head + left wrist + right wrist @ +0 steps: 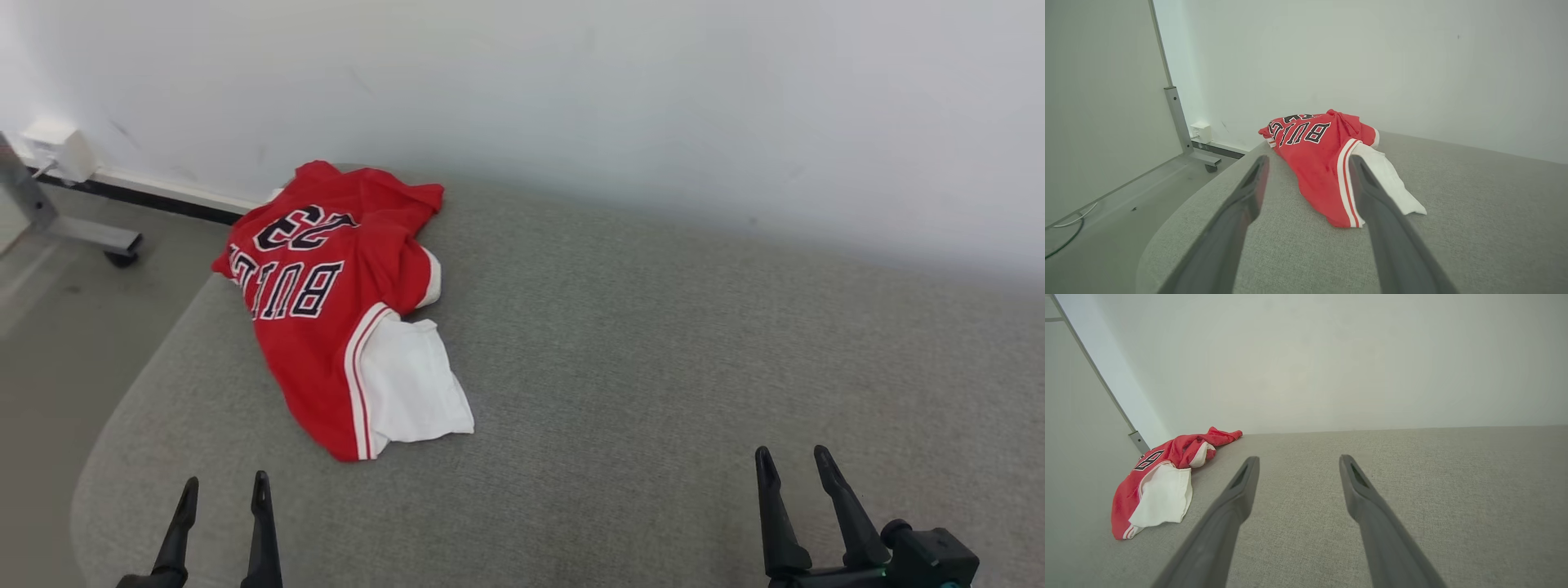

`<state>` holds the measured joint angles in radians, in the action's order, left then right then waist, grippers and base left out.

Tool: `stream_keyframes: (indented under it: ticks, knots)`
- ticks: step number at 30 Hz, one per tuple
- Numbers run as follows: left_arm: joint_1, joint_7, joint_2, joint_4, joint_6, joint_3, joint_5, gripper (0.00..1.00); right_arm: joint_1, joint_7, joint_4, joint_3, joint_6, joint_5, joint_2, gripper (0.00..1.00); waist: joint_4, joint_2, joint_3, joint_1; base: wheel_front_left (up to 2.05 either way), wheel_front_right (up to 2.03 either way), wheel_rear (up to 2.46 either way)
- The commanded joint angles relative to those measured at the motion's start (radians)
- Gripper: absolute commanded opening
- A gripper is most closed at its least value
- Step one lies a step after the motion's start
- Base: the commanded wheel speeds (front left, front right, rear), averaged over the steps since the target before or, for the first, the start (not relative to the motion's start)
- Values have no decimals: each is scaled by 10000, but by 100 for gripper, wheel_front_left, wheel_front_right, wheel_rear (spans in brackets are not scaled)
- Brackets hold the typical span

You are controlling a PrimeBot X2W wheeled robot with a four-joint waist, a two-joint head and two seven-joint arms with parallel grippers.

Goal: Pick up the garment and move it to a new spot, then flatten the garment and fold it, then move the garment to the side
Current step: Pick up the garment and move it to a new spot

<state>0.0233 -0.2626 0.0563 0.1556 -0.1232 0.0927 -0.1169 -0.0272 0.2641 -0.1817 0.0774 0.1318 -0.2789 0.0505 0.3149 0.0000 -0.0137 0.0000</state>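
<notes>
Item 1: garment [326,327]. I logged a red jersey with white trim, dark white-edged lettering and a number. A white panel showed at its near right side. It lay crumpled and unfolded on the left part of the grey fabric worktop [653,367], close to the rounded left edge and near the white wall [620,98].

Item 2: left end effector [227,482]. I saw its fingers spread wide with nothing between them. It was low at the near left, short of the garment and not touching it. In the left wrist view the jersey sat beyond the fingertips.

Item 3: right end effector [791,453]. Its fingers were likewise apart and empty. It was over bare fabric, well apart from the garment.

Item 4: surroundings. A metal frame leg [82,233] on a caster stood on the floor [49,367] to the left. A small white box [61,147] sat at the wall's foot.
</notes>
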Motion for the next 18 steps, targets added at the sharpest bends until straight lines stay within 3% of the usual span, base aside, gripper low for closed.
stream_keyframes:
  ticks: [1,9,18]
  knots:
    - [179,-35,-3,10,33,25,44,100,-118,7,-24,16,-21,29,-1,100,776,0,-32,0,0,0,0]
    - [267,-35,-21,33,114,232,103,100,-106,7,-101,222,-21,61,0,100,1631,0,-90,0,0,0,0]
    - [455,-35,-48,-158,338,452,17,100,202,7,-197,463,-21,0,125,100,1756,0,62,0,0,0,0]
